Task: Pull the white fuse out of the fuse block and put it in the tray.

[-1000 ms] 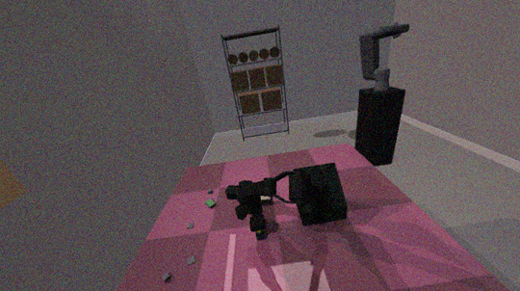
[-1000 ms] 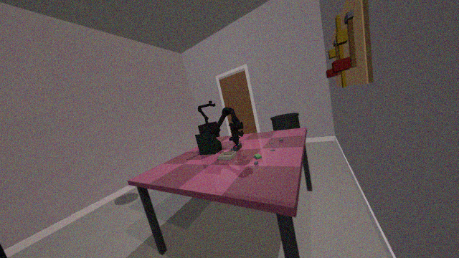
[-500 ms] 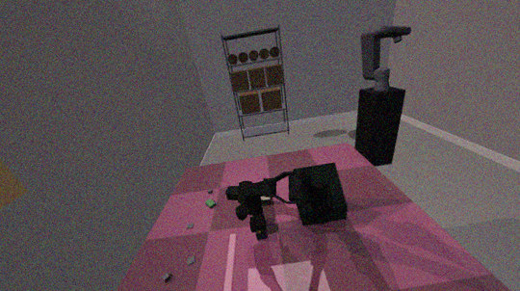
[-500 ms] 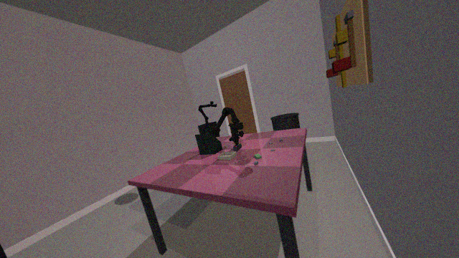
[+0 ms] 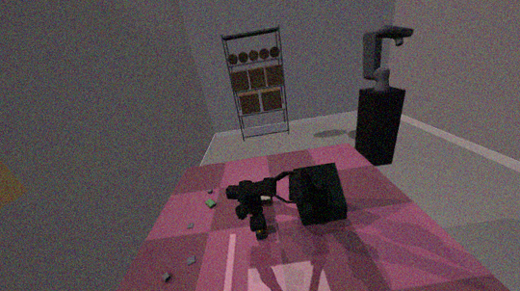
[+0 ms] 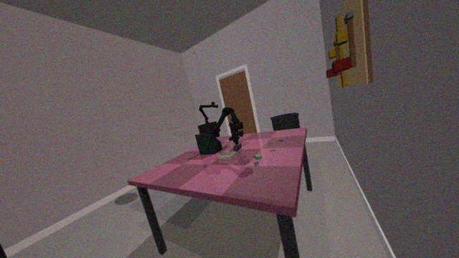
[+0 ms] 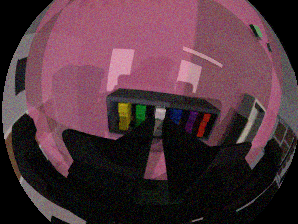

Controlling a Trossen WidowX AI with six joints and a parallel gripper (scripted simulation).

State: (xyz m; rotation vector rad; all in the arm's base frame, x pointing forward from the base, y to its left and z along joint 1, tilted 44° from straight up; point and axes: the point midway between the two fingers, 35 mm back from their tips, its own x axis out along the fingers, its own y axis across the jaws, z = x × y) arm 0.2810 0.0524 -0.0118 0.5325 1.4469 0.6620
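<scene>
In the wrist view the dark fuse block (image 7: 165,98) lies just beyond my fingertips. It holds a row of fuses: yellow (image 7: 124,116), green (image 7: 140,114), blue (image 7: 176,116), purple (image 7: 191,122) and red (image 7: 203,125). The white fuse (image 7: 160,114) stands in the middle of that row. My gripper (image 7: 158,120) (image 5: 262,235) (image 6: 237,147) is shut on the white fuse, pointing down. The fingers hide its lower part, and I cannot tell how deep it sits. The tray (image 7: 238,119) (image 6: 226,157) is at the right of the block in the wrist view.
A green piece (image 5: 210,203) (image 6: 257,156) (image 7: 256,31) and several small grey pieces lie on the pink checkered table (image 5: 368,250) (image 6: 215,179), away from the block. The dark box (image 6: 208,144) is at the arm's base. The green and blue fuses stand close beside the fingers.
</scene>
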